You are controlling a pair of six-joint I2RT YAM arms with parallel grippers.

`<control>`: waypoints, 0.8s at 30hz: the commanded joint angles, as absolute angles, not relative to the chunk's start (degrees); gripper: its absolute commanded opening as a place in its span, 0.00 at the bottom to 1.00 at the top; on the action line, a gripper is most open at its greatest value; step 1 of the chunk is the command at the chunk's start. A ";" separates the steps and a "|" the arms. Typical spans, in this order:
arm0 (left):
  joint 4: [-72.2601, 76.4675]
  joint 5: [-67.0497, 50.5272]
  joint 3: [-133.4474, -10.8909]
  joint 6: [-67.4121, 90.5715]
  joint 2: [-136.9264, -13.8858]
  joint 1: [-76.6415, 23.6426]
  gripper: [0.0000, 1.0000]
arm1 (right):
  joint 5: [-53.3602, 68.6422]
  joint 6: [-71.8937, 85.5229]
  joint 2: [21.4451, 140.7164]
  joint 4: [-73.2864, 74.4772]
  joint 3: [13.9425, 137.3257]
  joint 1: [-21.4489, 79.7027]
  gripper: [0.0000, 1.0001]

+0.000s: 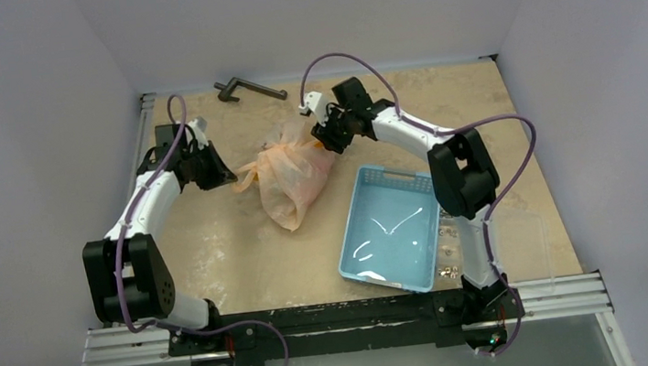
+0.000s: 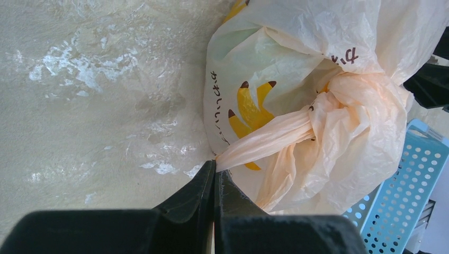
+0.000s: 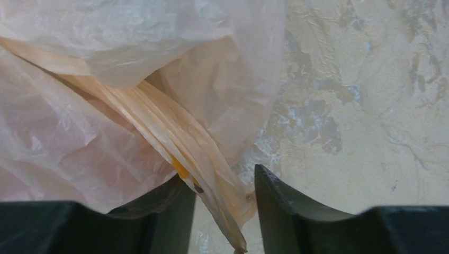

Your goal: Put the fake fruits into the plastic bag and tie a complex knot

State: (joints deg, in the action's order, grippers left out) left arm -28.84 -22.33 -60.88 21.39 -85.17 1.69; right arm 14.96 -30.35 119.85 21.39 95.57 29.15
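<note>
the left end effector (image 2: 214, 172) is clenched on a twisted handle strand (image 2: 265, 145) of the plastic bag (image 1: 294, 182), and the strand runs taut from its fingertips to the bunched knot (image 2: 339, 92). the step in hand looks like cinching that knot. to do it well, the left side should hold its pinch and pull outward and low, along the strand, so the thin film tightens without tearing or dragging the bag across the tabletop (image 1: 237, 257).

the bag lies on the tabletop between the two arms, its neck gathered and its body bulging. the fake fruits cannot be made out singly; a pale green tint shows through the film in the left wrist view, so they are judged to be inside.

the right end effector (image 3: 221, 177) is released: its jaws stand apart with the other strand (image 3: 174, 143) lying loose between them. it would need to re-grip that strand near the knot before any counter-pull.

the light-blue basket (image 1: 393, 177) sits just right of the bag, with no fruit seen in it.
</note>
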 commanded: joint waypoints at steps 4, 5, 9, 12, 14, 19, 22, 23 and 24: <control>-29.44 -19.71 -64.24 21.32 -85.55 1.55 0.00 | 11.40 -31.96 116.36 19.16 95.84 31.76 0.08; -29.72 -19.04 -64.25 21.88 -85.24 1.69 0.00 | 9.42 -29.12 116.04 18.96 95.93 31.69 0.00; -30.17 -16.69 -63.61 23.71 -83.57 2.70 0.00 | 3.17 -17.75 114.74 19.85 97.54 29.07 0.00; -30.51 -15.36 -63.00 24.68 -82.50 4.46 0.00 | 1.46 -8.77 113.83 22.64 98.48 26.06 0.00; -31.36 -14.06 -62.93 24.82 -82.09 6.08 0.00 | 1.64 -4.03 112.52 23.23 97.12 23.92 0.00; -32.14 -11.35 -62.40 23.56 -82.63 10.80 0.00 | 3.54 4.74 111.16 24.14 92.50 17.83 0.00; -31.71 -13.16 -61.62 22.25 -85.33 11.43 0.00 | 5.57 4.50 111.82 23.28 89.50 16.97 0.00; -31.17 -15.66 -61.81 21.91 -86.17 11.17 0.00 | 5.91 3.57 111.89 23.60 89.60 17.03 0.00; -31.52 -18.89 -63.04 21.07 -86.63 10.34 0.00 | 8.59 3.40 111.52 23.65 89.89 17.23 0.00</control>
State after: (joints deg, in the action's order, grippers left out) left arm -29.28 -22.44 -61.82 24.88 -84.38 7.14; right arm 14.81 2.15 112.42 21.91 91.37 23.27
